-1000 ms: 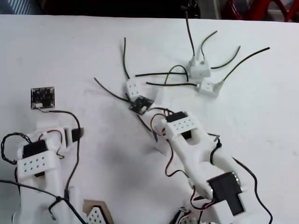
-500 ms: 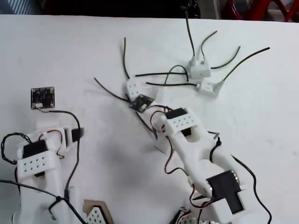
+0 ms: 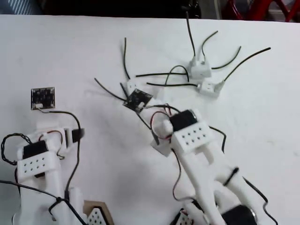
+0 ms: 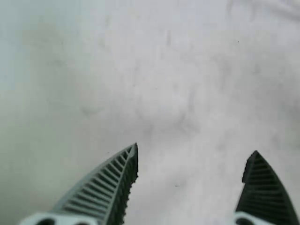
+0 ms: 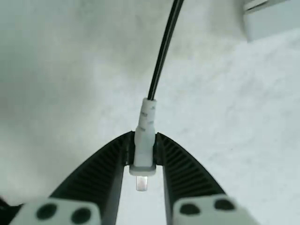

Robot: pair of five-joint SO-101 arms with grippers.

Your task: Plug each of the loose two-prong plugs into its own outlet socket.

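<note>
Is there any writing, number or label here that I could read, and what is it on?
No text can be read anywhere.
On the small white plastic plug with black cord, clamped in the right hand: faint grey marks, too blurred to read.
On the small black square circuit board of a wrist camera: pale specks, too small to read.

The right white plastic arm [image 3: 192, 136] leaned over mid-table, its wrist camera's small black square board [image 3: 137, 101] near a white plastic socket block [image 3: 131, 87]. Farther back lay two white socket blocks [image 3: 200, 69] trailing thin black wires [image 3: 168, 85].
</note>
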